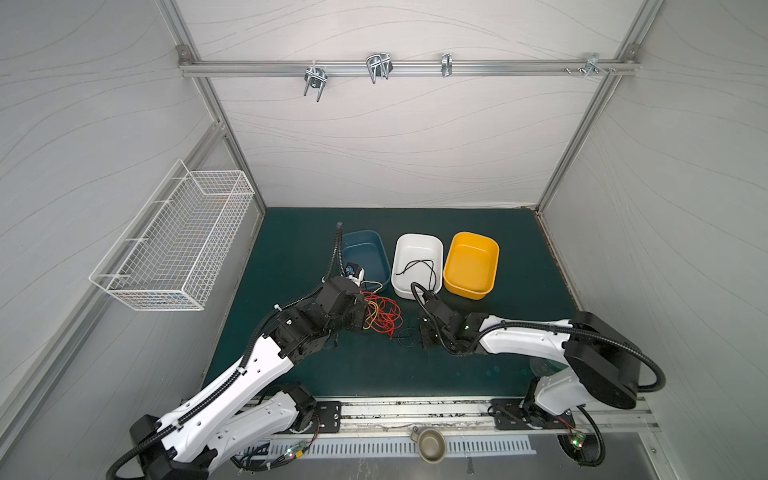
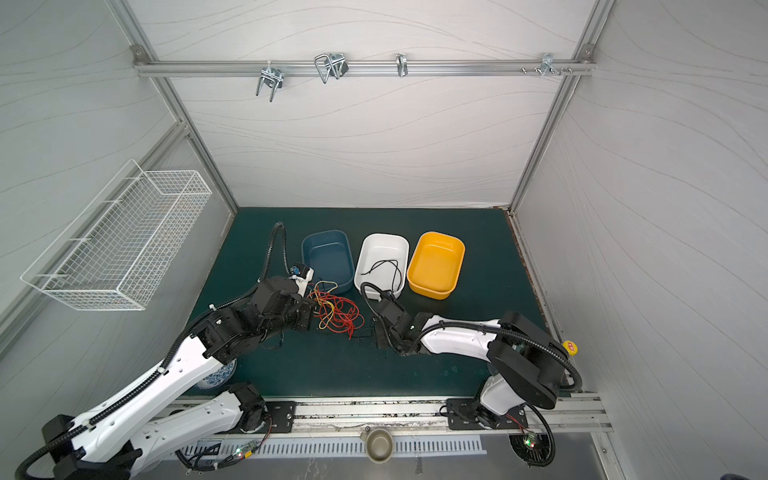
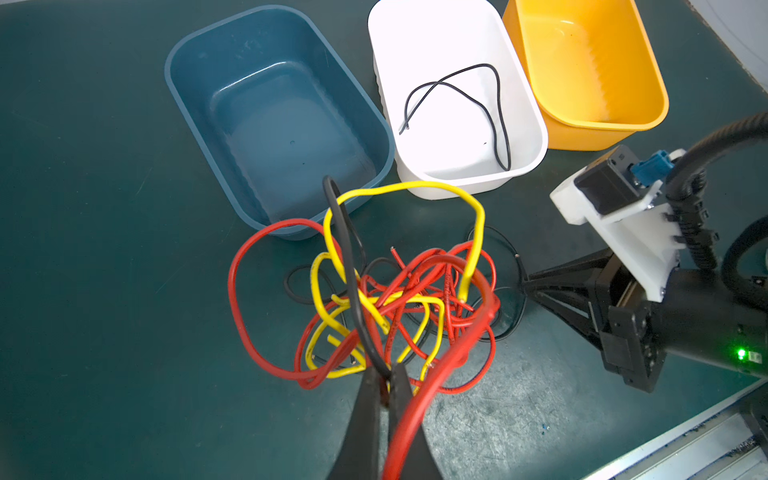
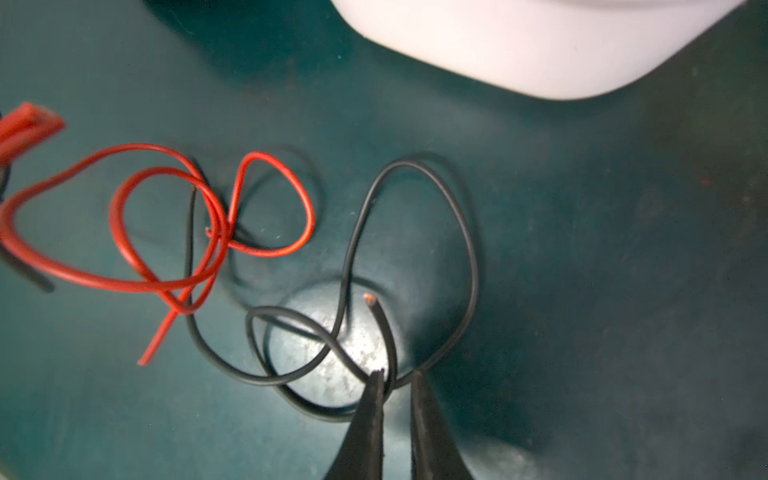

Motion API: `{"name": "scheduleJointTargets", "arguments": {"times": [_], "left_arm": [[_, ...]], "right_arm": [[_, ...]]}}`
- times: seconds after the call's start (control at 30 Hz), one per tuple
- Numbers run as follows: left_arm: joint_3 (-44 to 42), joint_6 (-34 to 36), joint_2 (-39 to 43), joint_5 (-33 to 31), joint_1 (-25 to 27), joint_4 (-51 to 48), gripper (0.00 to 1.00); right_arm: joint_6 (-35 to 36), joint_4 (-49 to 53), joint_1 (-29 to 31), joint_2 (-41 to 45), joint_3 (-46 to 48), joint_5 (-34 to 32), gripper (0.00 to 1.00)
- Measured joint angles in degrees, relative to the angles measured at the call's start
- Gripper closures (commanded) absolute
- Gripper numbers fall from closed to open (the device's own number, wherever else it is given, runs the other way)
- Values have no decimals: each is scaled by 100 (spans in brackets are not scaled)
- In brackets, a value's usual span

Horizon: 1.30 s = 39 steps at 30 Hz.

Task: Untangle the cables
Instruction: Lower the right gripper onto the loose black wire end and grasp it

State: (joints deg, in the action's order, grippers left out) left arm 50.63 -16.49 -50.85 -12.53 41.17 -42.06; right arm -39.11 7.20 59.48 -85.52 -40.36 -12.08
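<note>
The cables (image 1: 382,316) lie as a red, yellow and black tangle (image 3: 395,299) on the green mat in front of the tubs. My left gripper (image 3: 386,374) is shut on a thick black cable (image 3: 345,249) that rises out of the tangle, and a red cable (image 3: 432,382) drapes across one finger. To the right a thin black cable (image 4: 457,216) loops on the mat beside red strands (image 4: 124,249). My right gripper (image 4: 397,376) has its jaws drawn narrow around this thin black cable near its bare end. Another black cable (image 3: 457,104) lies in the white tub (image 1: 399,257).
A blue tub (image 1: 374,249), the white tub and a yellow tub (image 1: 490,257) stand in a row behind the tangle. A white wire basket (image 1: 174,241) hangs on the left wall. A small bowl (image 1: 430,444) sits at the front rail.
</note>
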Motion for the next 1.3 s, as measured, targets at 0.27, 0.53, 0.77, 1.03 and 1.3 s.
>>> {"name": "scheduleJointTargets", "arguments": {"times": [0.27,0.53,0.77,1.03,1.3], "left_arm": [[0,0,-20,-39,4,-4,100],[0,0,-20,-57,4,-4,100],[0,0,-24,-57,15,-4,100],[0,0,-35,-57,15,-7,100],[0,0,-35,-57,15,-7,100]], "right_arm": [[15,63,-15,269,50,-142,100],[13,577,-33,1392,334,-452,100],[9,1325,-79,2747,522,-675,100],[127,1631,-151,3816,640,-671,83],[271,1377,-175,2962,621,-254,64]]}}
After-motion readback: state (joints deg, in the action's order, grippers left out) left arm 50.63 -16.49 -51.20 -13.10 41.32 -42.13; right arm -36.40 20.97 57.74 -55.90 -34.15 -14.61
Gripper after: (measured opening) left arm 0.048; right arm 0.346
